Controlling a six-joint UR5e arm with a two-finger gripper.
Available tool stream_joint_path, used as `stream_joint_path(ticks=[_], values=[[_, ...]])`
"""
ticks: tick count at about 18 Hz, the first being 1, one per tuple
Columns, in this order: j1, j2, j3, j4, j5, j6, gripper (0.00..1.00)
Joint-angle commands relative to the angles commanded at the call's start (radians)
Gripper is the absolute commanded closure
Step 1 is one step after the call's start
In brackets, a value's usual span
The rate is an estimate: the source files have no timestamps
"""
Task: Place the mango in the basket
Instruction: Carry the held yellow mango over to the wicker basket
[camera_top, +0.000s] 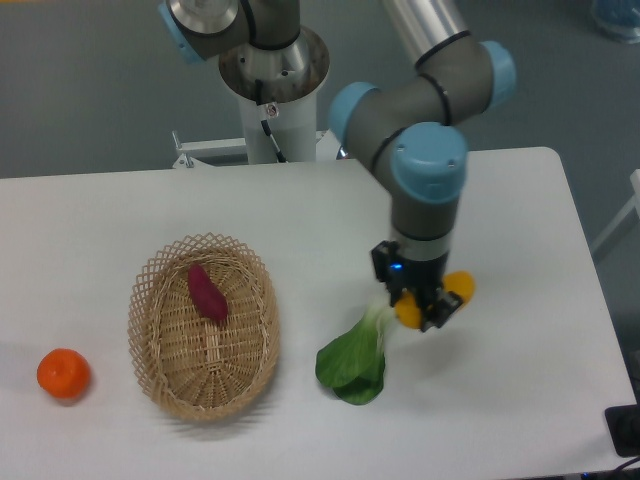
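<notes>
Mango (440, 297), smooth yellow-orange oval, clamped in the gripper (418, 305) above the white table (90, 220).

Red-purple sweet potato (207, 292) in basket; orange tangerine (64, 373), leafy bok choy (355, 362) on white table (120, 215).

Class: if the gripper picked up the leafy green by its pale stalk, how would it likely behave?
The green would probably droop, since its broad leaves look thin and soft. It likely weighs little for its spread. Lying flat, it seems unlikely to roll.
</notes>
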Motion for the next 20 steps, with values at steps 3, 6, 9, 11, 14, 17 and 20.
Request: stream_joint_path(ticks=[3, 6, 9, 11, 14, 17, 20], values=[[-0.069, -0.009, 0.002, 0.041, -0.002, -0.049, 0.46], [-0.124, -0.015, 0.0, 0.062, 0.0, -0.069, 0.46], [-0.172, -0.018, -0.008, 0.063, 0.002, -0.089, 0.46], [-0.201, -0.018, -0.014, 0.066, 0.005, -0.094, 0.46], [-0.268, -0.021, -0.021, 0.069, 0.011, -0.098, 0.46], [-0.319, -0.055, -0.021, 0.078, 0.044, -0.106, 0.45], [-0.365, -0.106, -0.021, 0.115, 0.107, -0.111, 0.45]])
